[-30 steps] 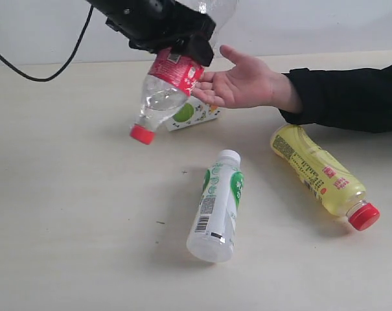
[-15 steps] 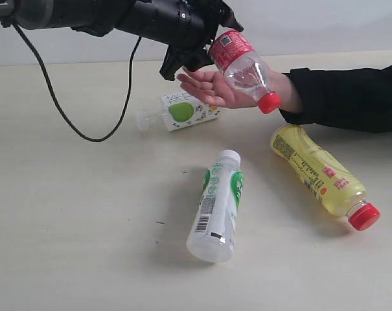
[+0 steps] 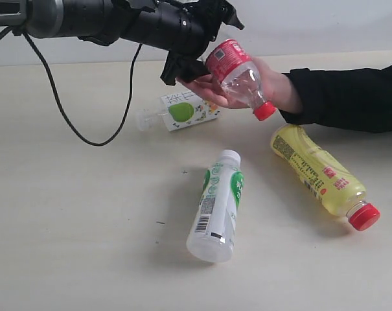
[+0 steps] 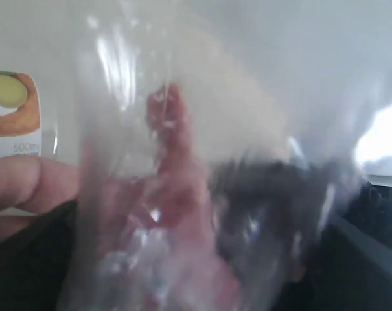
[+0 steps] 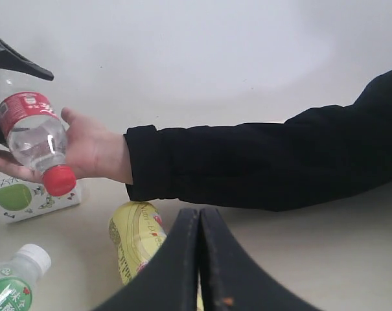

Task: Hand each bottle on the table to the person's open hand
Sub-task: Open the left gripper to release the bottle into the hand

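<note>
Nearest you, at the bottom centre of the exterior view, the white bottle with the green label [image 3: 215,204] lay on its side on the table [image 3: 72,246], its cap pointing away. To its right, the yellow bottle [image 3: 315,170] also lay on its side, with its red cap toward the lower right corner, well apart from the white one. Your right gripper [image 5: 199,259] showed only in its own wrist view, its two black fingers pressed together with nothing between them.

Further back, left of centre, the small bottle with the apple label [image 3: 181,111] lay on the table just below the person's hand [image 3: 273,85]. That hand reached in palm up from the right edge, out of a black sleeve [image 3: 351,97]. The clear bottle with the red label [image 3: 234,70] lay across the palm, its red cap tilted down to the right.

Your left gripper [image 3: 202,50] reached in from the upper left, its fingers spread apart on either side of that bottle's base. I couldn't tell whether they touched it. Its wrist view was filled by the blurred clear bottle. A black cable [image 3: 53,97] drooped from the arm at the far left.
</note>
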Robot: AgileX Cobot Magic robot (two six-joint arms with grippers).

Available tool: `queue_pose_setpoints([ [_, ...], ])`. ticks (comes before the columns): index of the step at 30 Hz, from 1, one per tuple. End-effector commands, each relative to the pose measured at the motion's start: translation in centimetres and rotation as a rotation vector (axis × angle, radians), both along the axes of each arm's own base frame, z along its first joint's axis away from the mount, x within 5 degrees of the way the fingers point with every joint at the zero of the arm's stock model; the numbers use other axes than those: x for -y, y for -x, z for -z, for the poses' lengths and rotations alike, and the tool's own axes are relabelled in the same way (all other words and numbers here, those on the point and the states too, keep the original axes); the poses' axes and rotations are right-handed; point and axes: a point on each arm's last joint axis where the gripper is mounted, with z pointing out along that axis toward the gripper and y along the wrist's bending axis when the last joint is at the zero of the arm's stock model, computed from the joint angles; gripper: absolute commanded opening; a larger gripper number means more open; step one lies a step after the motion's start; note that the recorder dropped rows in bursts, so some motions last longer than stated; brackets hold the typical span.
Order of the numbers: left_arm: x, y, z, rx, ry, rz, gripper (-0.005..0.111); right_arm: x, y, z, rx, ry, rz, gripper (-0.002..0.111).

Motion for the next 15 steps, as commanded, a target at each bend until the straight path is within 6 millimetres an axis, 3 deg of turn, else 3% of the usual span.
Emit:
queue_pose_setpoints([
  [1,-0.1,-0.1,-0.6,0.018,0.01,-0.009,0.091,0.0,0.0,0.1,0.003,0.004,0.004,0.0],
  [9,-0.3,0.1,-2.1,0.053,0.013,-0.005,0.091,0.0,0.0,0.1,0.003,0.004,0.004,0.0],
  [15,-1.1,-0.4,-2.1,0.075,-0.014,0.001,0.091,0.0,0.0,0.1,0.003,0.004,0.004,0.0],
])
